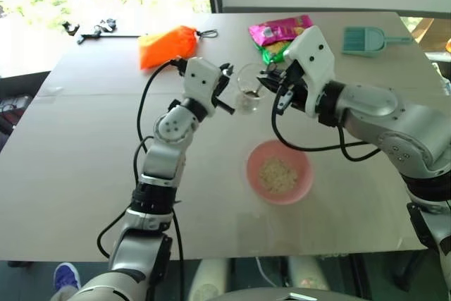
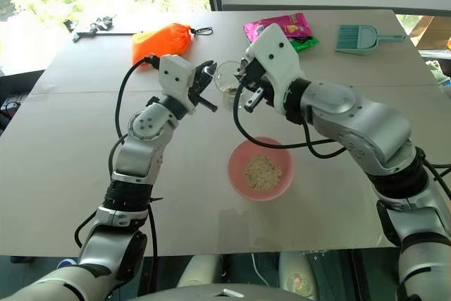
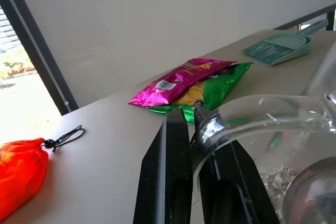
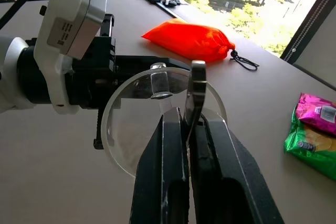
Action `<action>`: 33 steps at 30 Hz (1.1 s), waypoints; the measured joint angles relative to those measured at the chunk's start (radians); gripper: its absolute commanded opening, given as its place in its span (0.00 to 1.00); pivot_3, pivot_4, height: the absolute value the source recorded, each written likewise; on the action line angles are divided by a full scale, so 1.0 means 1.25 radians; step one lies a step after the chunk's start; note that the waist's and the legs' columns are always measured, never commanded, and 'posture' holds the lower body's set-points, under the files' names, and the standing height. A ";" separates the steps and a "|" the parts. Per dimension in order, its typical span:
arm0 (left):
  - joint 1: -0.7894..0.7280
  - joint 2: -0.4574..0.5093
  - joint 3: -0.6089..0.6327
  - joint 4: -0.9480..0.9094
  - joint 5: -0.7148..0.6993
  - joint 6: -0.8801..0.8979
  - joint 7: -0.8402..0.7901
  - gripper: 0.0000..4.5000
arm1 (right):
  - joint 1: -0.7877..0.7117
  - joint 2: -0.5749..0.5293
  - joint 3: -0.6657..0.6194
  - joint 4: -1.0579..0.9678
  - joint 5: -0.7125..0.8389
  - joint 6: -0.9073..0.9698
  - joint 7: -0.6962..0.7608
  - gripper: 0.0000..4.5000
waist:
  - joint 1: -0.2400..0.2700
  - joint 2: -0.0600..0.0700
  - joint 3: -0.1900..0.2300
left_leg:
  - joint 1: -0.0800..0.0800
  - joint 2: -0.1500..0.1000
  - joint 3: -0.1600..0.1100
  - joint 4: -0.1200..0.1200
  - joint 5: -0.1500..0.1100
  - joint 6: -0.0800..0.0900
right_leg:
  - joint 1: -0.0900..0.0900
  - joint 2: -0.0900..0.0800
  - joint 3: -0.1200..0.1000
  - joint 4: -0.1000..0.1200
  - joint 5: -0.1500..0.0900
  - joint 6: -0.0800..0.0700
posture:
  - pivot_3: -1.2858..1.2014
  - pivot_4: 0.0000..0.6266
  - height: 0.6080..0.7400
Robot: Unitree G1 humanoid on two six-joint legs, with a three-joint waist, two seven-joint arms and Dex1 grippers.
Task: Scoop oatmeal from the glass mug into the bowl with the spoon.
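The glass mug point(image 1: 246, 91) is held up over the middle of the table, and my left gripper point(image 1: 227, 84) is shut on its clear handle point(image 3: 220, 124). A little pale oatmeal point(image 3: 275, 179) lies in the mug. My right gripper point(image 1: 270, 84) faces the mug's open rim point(image 4: 123, 103) from the right and is shut on the slim silver spoon point(image 4: 197, 85), whose far end reaches over the rim. The pink bowl point(image 1: 304, 174) sits on the table below and nearer me, with a heap of oatmeal point(image 1: 278, 174) inside.
Behind the mug an orange pouch point(image 1: 165, 46) lies at the far left. Pink and green snack bags point(image 1: 278, 33) and a teal dustpan point(image 1: 363, 40) lie at the far right. Black tools point(image 1: 88, 31) rest near the back left corner.
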 measured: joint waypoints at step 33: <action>0.025 -0.027 0.007 -0.030 0.022 0.022 0.020 0.02 | -0.089 0.350 -0.447 0.150 0.082 0.439 -0.019 0.00 | -0.013 0.000 0.000 | 0.000 -0.001 -0.002 0.002 0.000 0.000 | 0.001 0.000 -0.001 0.003 0.000 0.000 | 0.52 0.24 1.00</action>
